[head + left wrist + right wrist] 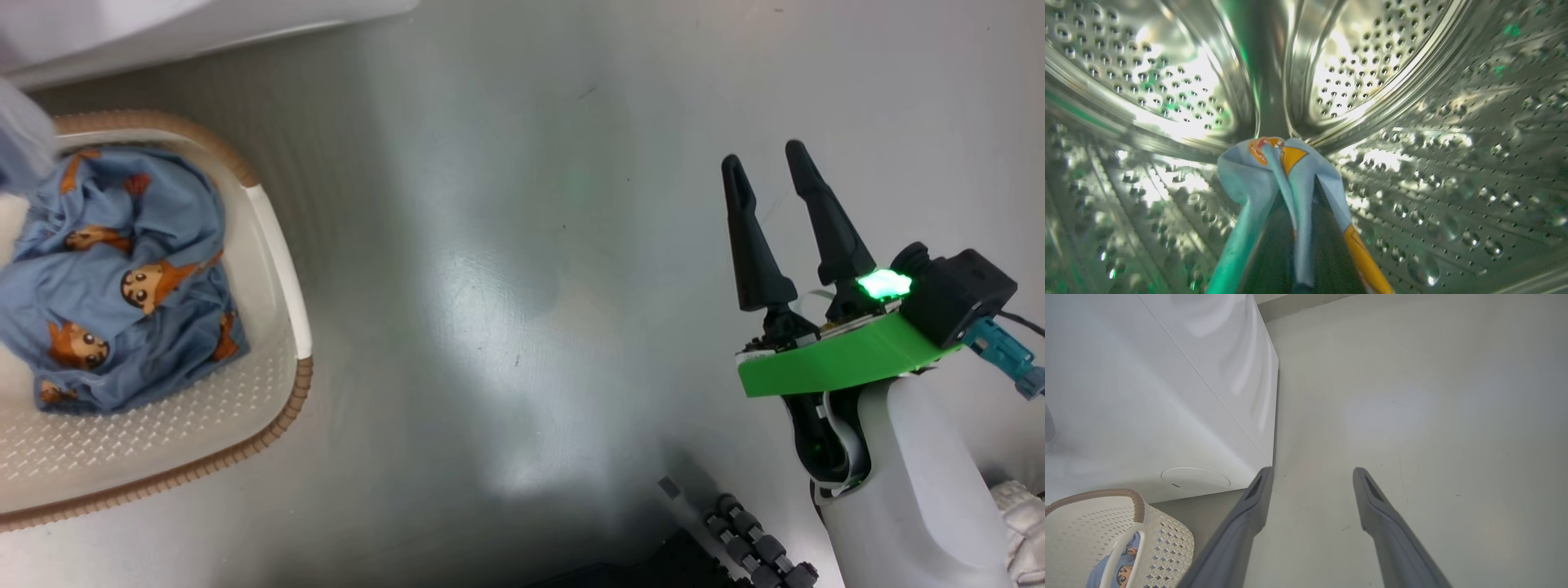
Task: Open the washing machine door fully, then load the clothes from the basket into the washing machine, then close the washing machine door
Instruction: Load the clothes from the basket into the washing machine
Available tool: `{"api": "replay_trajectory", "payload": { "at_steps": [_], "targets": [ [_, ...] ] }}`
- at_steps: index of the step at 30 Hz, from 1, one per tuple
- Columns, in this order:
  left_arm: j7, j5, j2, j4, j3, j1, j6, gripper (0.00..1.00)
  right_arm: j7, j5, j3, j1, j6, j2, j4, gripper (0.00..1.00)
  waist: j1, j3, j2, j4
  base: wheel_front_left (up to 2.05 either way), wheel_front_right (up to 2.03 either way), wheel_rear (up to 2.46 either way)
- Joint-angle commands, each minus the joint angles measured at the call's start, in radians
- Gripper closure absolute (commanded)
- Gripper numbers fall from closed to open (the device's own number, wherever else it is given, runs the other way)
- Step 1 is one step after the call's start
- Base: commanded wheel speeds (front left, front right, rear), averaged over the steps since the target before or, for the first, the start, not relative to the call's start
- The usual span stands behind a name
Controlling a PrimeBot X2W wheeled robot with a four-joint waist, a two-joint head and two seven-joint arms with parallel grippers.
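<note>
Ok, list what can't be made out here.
Left fingers: left wrist view, blue garment drapes over them, hiding the grip.
Basket: head view, cut off by the left edge.
Clothes in it: top folds hide how many pieces lie beneath.
Washing machine: right wrist view, front cut off by the left edge.
Pale blur: head view's upper left, too blurred to name.

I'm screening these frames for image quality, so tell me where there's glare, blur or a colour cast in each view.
Head view: broad pale glare on the floor, clothes in the basket sharp. Left wrist view: hard highlights on the steel drum, the garment near the lens soft, green tinge low down. Right wrist view: even light, the right gripper's fingers distinct, soft sheen on the washing machine.
</note>
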Motion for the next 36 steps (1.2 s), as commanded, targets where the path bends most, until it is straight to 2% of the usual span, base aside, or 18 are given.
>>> {"api": "replay_trajectory", "payload": {
  "at_steps": [1,6,11,13,19,24,30,36],
  "targets": [
    [-0.066,0.025,0.074,-0.052,-0.007,-0.045,-0.003,1.0,-0.005,0.016,0.021,0.024,0.002,0.0,-0.02,0.0,0.0,0.008,-0.0001,-0.005,0.0,0.0,0.0],
    [-0.255,0.038,0.112,-0.062,-0.055,-0.075,-0.003,1.0,-0.005,0.019,0.021,0.018,0.002,0.0,-0.017,0.0,0.0,0.003,-0.0001,-0.006,0.0,0.0,0.0],
    [-0.269,-0.015,0.112,0.001,-0.102,-0.063,-0.003,1.0,-0.005,0.017,0.011,0.019,0.002,0.0,-0.012,0.0,0.0,-0.01,-0.0001,0.008,0.0,0.0,0.0],
    [-0.258,-0.044,0.104,0.032,-0.108,-0.051,-0.003,0.0,-0.005,0.013,0.008,0.02,0.002,0.0,-0.011,0.0,0.0,-0.019,-0.0001,0.017,0.0,0.0,0.0],
    [-0.262,-0.062,0.097,0.073,-0.137,-0.02,-0.003,0.0,-0.005,-0.005,-0.009,0.023,0.002,0.0,-0.011,0.0,0.0,-0.044,-0.0001,0.042,0.0,0.0,0.0],
    [-0.295,-0.08,0.07,0.087,-0.139,0.022,0.0,0.0,-0.005,-0.024,-0.025,0.033,0.002,0.0,-0.01,0.0,0.0,-0.078,-0.0001,0.074,0.0,0.0,0.0],
    [-0.345,-0.079,0.036,0.061,-0.147,0.102,0.034,0.0,-0.005,-0.034,-0.036,0.044,0.002,0.0,-0.006,0.0,0.0,-0.121,-0.0001,0.109,0.0,0.0,0.0],
    [-0.385,-0.076,0.005,-0.025,-0.145,0.215,0.085,0.0,-0.005,-0.048,-0.046,0.056,0.002,0.0,-0.004,0.0,0.0,-0.15,-0.0001,0.134,0.0,0.0,0.0]
  ]
}}
